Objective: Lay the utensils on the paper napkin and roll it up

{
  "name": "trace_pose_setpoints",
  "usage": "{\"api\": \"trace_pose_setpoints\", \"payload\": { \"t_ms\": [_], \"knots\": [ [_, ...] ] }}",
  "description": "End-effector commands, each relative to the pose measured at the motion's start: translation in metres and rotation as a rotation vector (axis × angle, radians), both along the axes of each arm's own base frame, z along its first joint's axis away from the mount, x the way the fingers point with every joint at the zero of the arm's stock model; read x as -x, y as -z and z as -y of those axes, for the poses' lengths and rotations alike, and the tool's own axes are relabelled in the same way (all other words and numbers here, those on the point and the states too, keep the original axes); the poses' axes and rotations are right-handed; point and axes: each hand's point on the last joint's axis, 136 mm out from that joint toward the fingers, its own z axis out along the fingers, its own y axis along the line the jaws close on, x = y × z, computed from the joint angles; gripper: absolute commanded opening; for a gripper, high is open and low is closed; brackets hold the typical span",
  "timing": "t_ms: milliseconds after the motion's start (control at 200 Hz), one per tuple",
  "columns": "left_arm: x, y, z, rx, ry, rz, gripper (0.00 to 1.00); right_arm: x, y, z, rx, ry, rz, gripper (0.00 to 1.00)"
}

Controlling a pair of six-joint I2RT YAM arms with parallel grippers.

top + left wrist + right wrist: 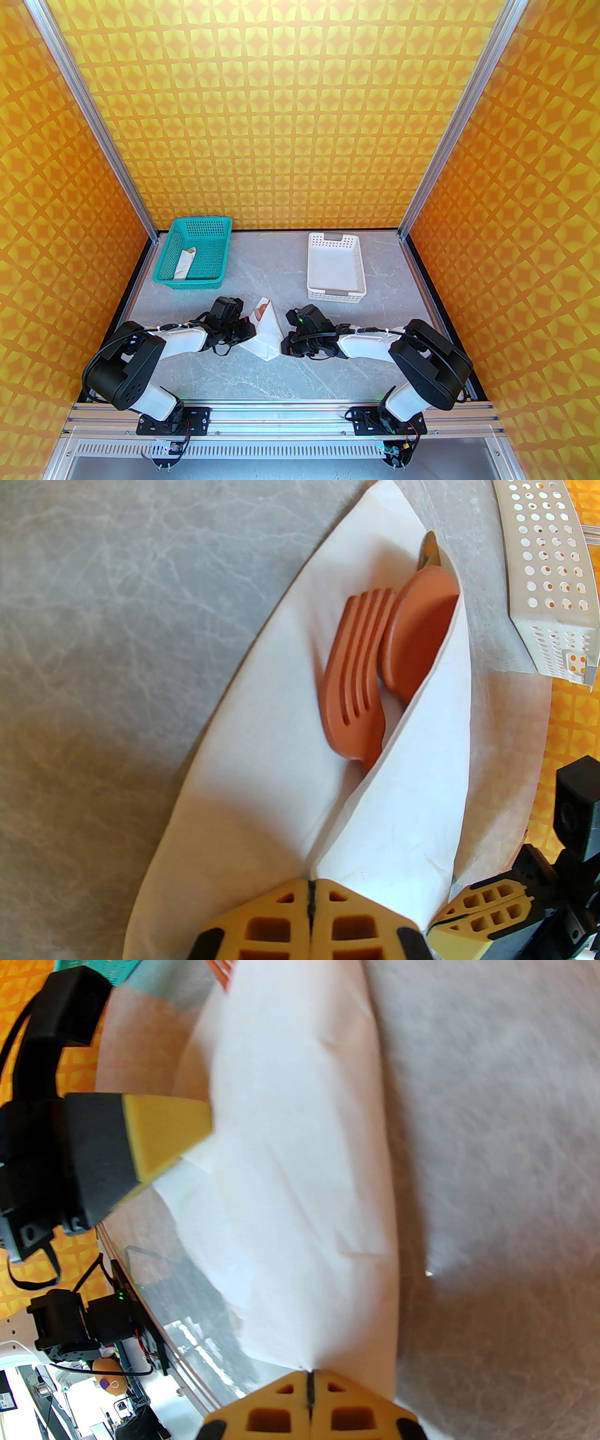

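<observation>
Left wrist view, entry one: paper napkin (pixel 262 742). It is a thin, matte white sheet with soft creases, lying mid-table between my two claws. It is folded into a cone-shaped pocket, with the right flap lapped over the left.

Contents:
- fork (pixel 354 686): orange, flat, slotted tines, dull plastic look.
- spoon (pixel 417 630): reddish-brown with a round shallow bowl, leaning on the fork and half tucked under the flap.
- knife (pixel 429 552): probably the dull narrow tip behind the spoon, though too little shows to be sure.

The heads poke out of the open end. The handles are hidden under the fold.

Holding:
- left claw (pixel 311 902): yellow ribbed pads pressed together, clenched on the napkin where the two flaps meet. I judge this keeps the overlap from springing open.
- right claw (pixel 483 909): likewise clenched. In the right wrist view the paper draws to a point at its seam, so it is pinching the outer flap. I judge this gives tension for the wrap.

Stage, as I judge it: the utensils are laid in and the roll is loose and unfinished. Thin paper pulled from two points may tear or let the pieces slide out.

Surroundings:
- table (pixel 234 375): grey, marbled, smooth.
- white basket (pixel 335 294): rigid and perforated, far right.
- teal basket (pixel 187 282): mesh-walled, far left, holding a slim paper tube (pixel 184 262).
</observation>
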Motion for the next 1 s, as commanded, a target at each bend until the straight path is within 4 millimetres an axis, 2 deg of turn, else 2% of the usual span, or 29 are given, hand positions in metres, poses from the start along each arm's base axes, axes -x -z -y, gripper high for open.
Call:
{"api": "trace_pose_setpoints", "payload": {
  "t_ms": [0, 305, 490, 610, 790, 995],
  "knots": [
    [0.005, 0.011, -0.013, -0.079, -0.013, -0.023, 0.0, 0.004, 0.016, 0.008, 0.053, 0.009, -0.011, 0.02],
    [0.007, 0.014, -0.016, -0.094, -0.014, -0.027, 0.0, 0.01, 0.029, 0.019, 0.104, 0.022, -0.035, 0.01],
    [0.008, 0.014, -0.017, -0.102, -0.013, -0.027, 0.0, 0.015, 0.028, 0.023, 0.108, 0.018, -0.039, 0.02],
    [0.008, 0.014, -0.017, -0.103, -0.014, -0.029, 0.0, 0.017, 0.021, 0.025, 0.104, 0.014, -0.032, 0.02],
    [0.007, 0.013, -0.016, -0.102, -0.013, -0.027, 0.0, 0.014, 0.0, 0.023, 0.082, 0.014, 0.0, 0.02],
    [0.008, 0.013, -0.017, -0.105, -0.009, -0.029, 0.0, -0.004, -0.032, 0.016, 0.019, 0.032, 0.08, 0.03]
  ]
}}
